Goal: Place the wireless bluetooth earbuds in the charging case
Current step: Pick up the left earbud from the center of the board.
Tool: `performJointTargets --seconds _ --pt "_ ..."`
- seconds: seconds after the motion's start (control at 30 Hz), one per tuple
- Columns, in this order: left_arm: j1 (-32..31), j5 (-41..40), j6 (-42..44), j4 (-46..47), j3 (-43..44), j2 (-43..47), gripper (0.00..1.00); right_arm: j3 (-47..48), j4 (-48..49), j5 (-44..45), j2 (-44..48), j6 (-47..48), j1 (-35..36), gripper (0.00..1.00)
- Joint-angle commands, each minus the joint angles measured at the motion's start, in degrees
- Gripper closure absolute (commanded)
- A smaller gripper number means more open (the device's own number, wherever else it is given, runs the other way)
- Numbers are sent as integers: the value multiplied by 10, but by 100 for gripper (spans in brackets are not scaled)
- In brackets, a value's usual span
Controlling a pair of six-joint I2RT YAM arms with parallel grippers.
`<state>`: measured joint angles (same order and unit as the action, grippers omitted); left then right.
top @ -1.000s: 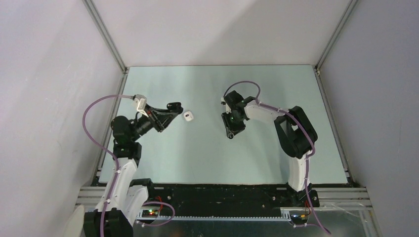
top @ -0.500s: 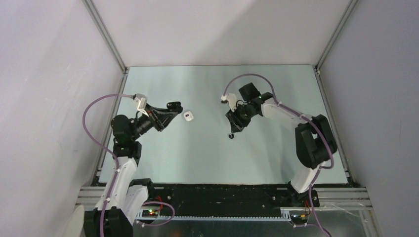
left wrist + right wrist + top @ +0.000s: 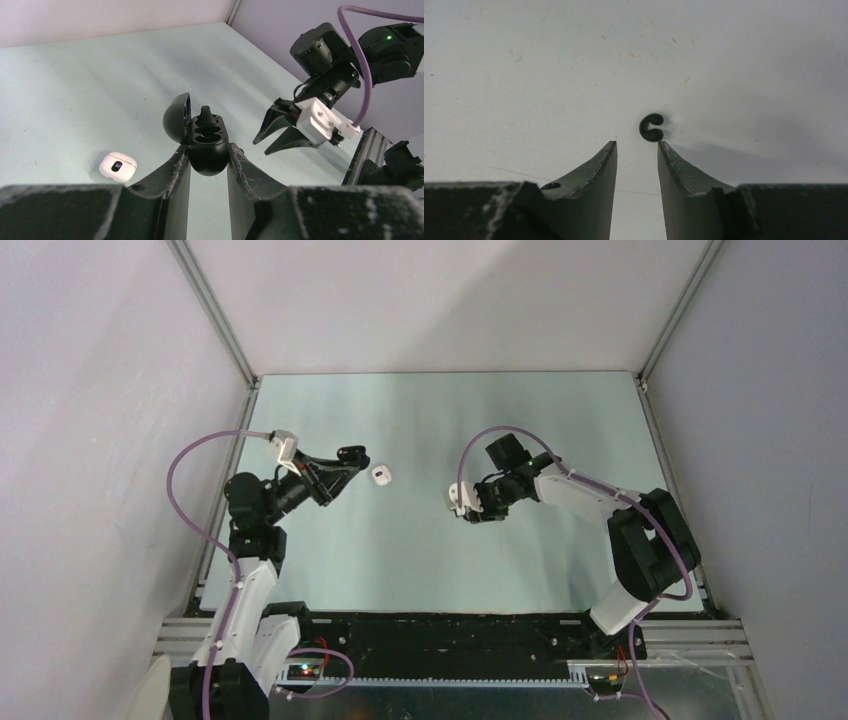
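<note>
Black earbud (image 3: 651, 127) lies on the desk (image 3: 524, 60) at 12 o'clock of our right tool (image 3: 637, 144), parted, empty; our left tool (image 3: 208, 147) clamps the open charging case (image 3: 200, 131).

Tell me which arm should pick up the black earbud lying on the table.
Right. The right gripper is open and points down at the black earbud, which lies just beyond its fingertips. The left gripper is shut on the open black charging case, so it is busy.

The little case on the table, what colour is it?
The little case is white, with a dark mark on top. Left wrist view shows it best.
</note>
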<state>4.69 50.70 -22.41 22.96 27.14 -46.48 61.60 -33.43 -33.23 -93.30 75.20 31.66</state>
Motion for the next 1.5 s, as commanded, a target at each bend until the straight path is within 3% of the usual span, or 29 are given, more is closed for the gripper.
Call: performJointTargets --seconds 0.0,0.2,1.47 --pt "5 -5 12 13 17 4 100 -9 32 -2 -5 63 23 61" --pt "5 -4 11 13 17 5 100 -9 41 25 -33 59 38 66" --pt "6 -5 14 8 18 -7 100 -8 102 117 -92 6 45 69"
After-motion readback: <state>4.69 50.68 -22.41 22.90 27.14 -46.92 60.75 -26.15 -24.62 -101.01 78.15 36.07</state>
